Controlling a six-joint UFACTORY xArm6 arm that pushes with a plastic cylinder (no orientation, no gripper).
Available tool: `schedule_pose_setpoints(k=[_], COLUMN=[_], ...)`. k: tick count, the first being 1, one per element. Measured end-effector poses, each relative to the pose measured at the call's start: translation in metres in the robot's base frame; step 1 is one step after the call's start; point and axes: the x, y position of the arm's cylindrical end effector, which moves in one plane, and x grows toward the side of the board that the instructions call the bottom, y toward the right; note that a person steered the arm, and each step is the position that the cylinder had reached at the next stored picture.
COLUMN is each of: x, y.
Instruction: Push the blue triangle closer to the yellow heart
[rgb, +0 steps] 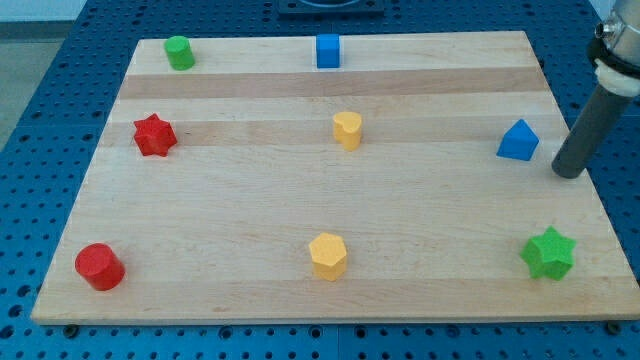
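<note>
Eight blocks on wooden board (250, 200). Blue triangle (518, 141) at mid right, yellow heart (347, 130) near centre, well apart. My tip (567, 173) just right of blue triangle, not touching, at board's right edge; bare rod, nothing held. Elsewhere: green cylinder (179, 52) upper left, blue cube (328, 50) top centre, red star (154, 135) mid left, red cylinder (99, 266) lower left, yellow hexagon (328, 256) bottom centre, green star (549, 252) lower right.

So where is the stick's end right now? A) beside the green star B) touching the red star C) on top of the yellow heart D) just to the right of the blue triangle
D: my tip sits a little to the view's right of the blue triangle, with a small gap between them.
</note>
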Motion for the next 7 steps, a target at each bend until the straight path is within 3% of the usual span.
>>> schedule_pose_setpoints(k=[3, 7], x=[-0.039, -0.008], y=[-0.023, -0.099])
